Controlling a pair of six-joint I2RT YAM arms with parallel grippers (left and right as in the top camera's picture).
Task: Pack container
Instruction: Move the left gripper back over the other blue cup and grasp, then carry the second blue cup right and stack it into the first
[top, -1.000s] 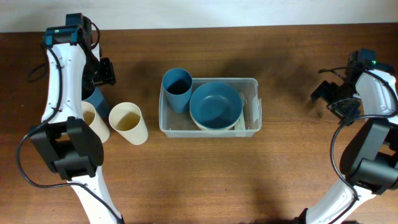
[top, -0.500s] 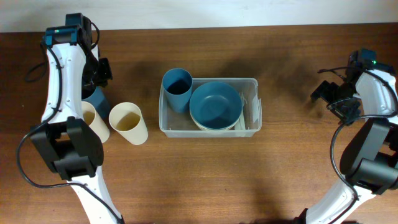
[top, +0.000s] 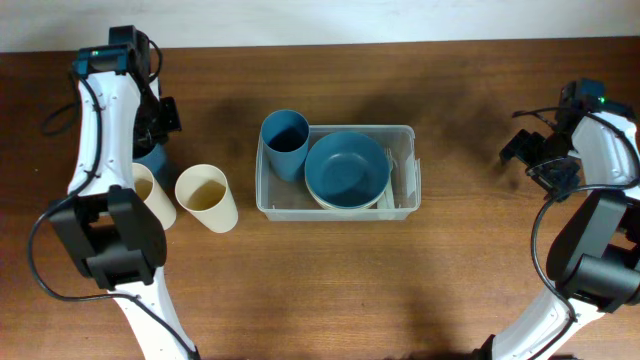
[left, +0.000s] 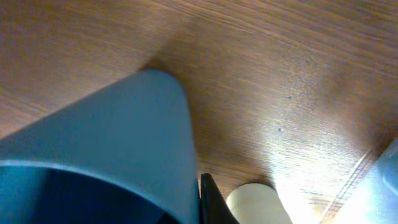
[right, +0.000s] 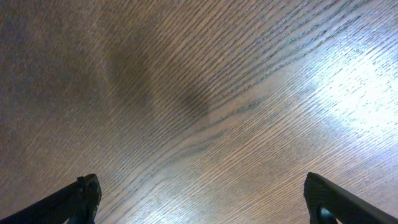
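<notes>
Centrally, clear round-cornered plastic container (top: 405, 195) held round blue bowl (top: 346, 168), cup (top: 285, 140). R gripper (right: 200, 190) spread wide over woodgrain table (top: 320, 280); L gripper (top: 167, 113) state: shut.

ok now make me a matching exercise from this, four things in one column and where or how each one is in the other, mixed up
Things:
1. container
2. blue bowl
3. cream cup nearest the container
4. right pincer

Place or state:
a. open, over bare table
b. standing on the table, outside the container
c. at the middle of the table
d. sitting inside the container

Pairs: 1-c, 2-d, 3-b, 4-a
</notes>
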